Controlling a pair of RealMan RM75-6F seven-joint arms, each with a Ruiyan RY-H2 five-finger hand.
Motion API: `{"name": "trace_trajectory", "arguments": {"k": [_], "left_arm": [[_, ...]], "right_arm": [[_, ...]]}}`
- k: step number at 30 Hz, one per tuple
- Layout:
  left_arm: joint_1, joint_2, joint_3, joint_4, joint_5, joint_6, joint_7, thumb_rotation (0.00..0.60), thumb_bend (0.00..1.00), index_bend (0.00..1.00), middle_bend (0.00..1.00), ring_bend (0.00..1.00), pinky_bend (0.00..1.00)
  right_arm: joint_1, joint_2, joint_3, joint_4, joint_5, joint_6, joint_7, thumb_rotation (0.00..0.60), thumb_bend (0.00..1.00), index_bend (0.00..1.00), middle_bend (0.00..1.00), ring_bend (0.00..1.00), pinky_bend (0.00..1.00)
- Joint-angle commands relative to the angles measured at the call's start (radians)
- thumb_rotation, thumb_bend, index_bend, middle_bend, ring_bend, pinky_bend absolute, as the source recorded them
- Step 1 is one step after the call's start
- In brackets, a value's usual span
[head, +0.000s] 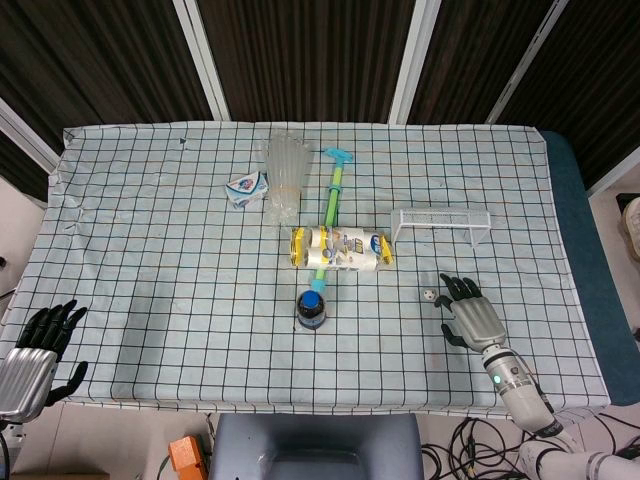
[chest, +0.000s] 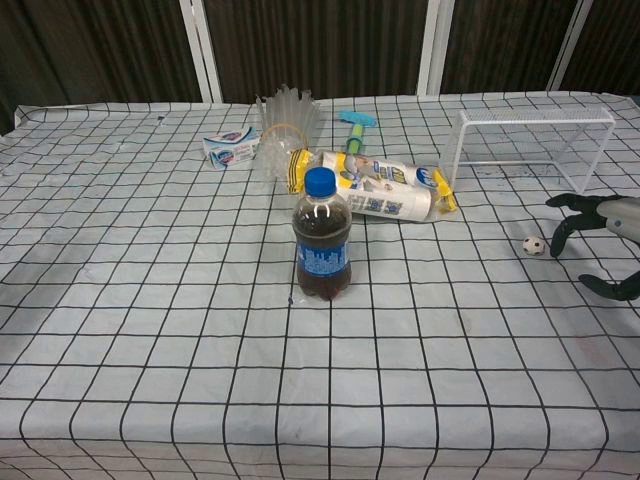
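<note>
One small ball (head: 427, 295) — just beside right hand (head: 468, 315), untouched.

Left hand (head: 35, 352) is sitting at the head view's bottom-left corner, its wrist running off the edge; the chest view isn't showing it at all. Right hand (chest: 600, 240) is getting cut by the chest view's right edge, only fingers and part of the palm showing. Small ball (head: 428, 295) is reading too tiny overhead. Green stick (head: 331, 205) is passing hidden under the yellow-ended package (head: 340, 249). Print on the small packet (head: 246, 188) is staying unreadable.

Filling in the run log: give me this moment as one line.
left hand: open, at table edge | right hand: open, beside small ball | bottle: upright, untouched
</note>
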Motion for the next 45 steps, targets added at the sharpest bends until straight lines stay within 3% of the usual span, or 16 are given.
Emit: {"name": "trace_trajectory", "arguments": {"k": [1,14,15,18,19,22,26,34,45], "left_arm": [[-0.001,0.0,0.0,0.0,0.001,0.0,-0.001,0.6,0.41,0.0,0.0,0.0,0.07],[-0.006,0.002,-0.002,-0.001,-0.001,-0.006,-0.005,0.6,0.41,0.0,0.0,0.0,0.07],[-0.006,0.003,-0.002,-0.001,0.0,-0.005,-0.007,0.6,0.41,0.0,0.0,0.0,0.07],[-0.004,0.005,-0.002,0.0,0.001,0.0,-0.012,0.6,0.41,0.0,0.0,0.0,0.07],[-0.004,0.006,-0.001,0.0,0.002,0.002,-0.014,0.6,0.41,0.0,0.0,0.0,0.07],[0.0,0.007,0.001,0.001,0.008,0.01,-0.018,0.6,0.41,0.0,0.0,0.0,0.07],[0.004,0.008,0.002,0.003,0.016,0.023,-0.021,0.6,0.41,0.0,0.0,0.0,0.07],[0.006,0.003,0.003,0.001,0.016,0.023,-0.009,0.6,0.41,0.0,0.0,0.0,0.07],[0.008,-0.002,-0.002,0.001,0.008,0.026,0.0,0.6,0.41,0.0,0.0,0.0,0.07]], "right_arm": [[0.0,0.0,-0.001,-0.002,0.002,0.001,-0.002,0.6,0.56,0.46,0.0,0.0,0.0],[0.028,-0.015,0.007,0.014,0.055,-0.05,-0.032,0.6,0.56,0.45,0.0,0.0,0.0],[0.033,-0.018,0.01,0.017,0.073,-0.061,-0.044,0.6,0.56,0.39,0.0,0.0,0.0],[0.045,-0.029,0.039,0.02,0.135,-0.071,-0.068,0.6,0.56,0.04,0.0,0.0,0.0],[0.044,-0.033,0.051,0.022,0.149,-0.058,-0.07,0.6,0.56,0.0,0.0,0.0,0.0],[0.016,-0.042,0.084,0.013,0.143,0.038,-0.026,0.6,0.56,0.0,0.0,0.0,0.0],[-0.06,-0.026,0.083,0.008,0.071,0.218,0.025,0.6,0.56,0.0,0.0,0.0,0.0],[-0.146,0.055,0.054,-0.051,-0.023,0.362,0.093,0.6,0.56,0.0,0.0,0.0,0.0],[-0.319,0.211,-0.093,-0.194,-0.245,0.611,0.023,0.6,0.51,0.0,0.0,0.0,0.0]]}}
